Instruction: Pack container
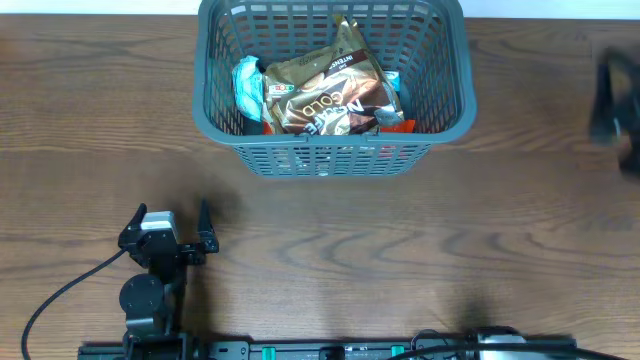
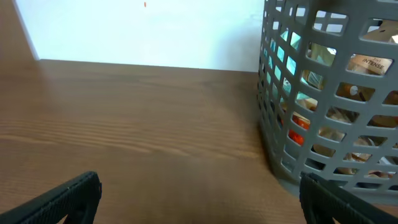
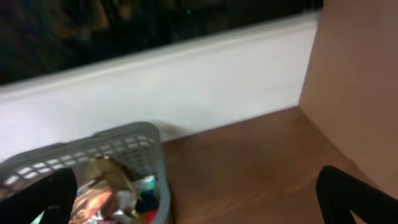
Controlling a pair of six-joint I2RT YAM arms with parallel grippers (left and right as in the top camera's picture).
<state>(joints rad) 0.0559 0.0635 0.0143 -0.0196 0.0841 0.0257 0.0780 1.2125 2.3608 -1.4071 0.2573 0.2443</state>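
Since no loose packet lies anywhere on the bench (image 1: 400,260) in the overhead view, the packing looks done or between items. That is a judgement only.

The container (image 1: 330,155) sits at the far edge of the bench, about mid-width, upright. Inside it a brown coffee packet (image 1: 325,90) lies on top. A teal packet (image 1: 247,85) is against the left wall and something orange (image 1: 400,125) is low at the near right corner. The contents sit below the rim and nothing hangs over.

The left hand (image 1: 172,215) is near the near-left corner of the bench, well apart from the container, released and carrying nothing. In its wrist view both fingers show wide apart with only bare wood between them, and the container wall is off to the right.

The right arm (image 1: 615,100) is a blurred dark shape at the right edge of the bench. The right hand (image 3: 196,196) is also released and empty, fingers spread, raised and looking down on the container from its right side.

If more is to go in, the next move calls for finding a packet, since none shows in any view. A free hand would then carry it in over the rim and drop it on the coffee packet. If nothing is left, both arms only need to keep off the container.
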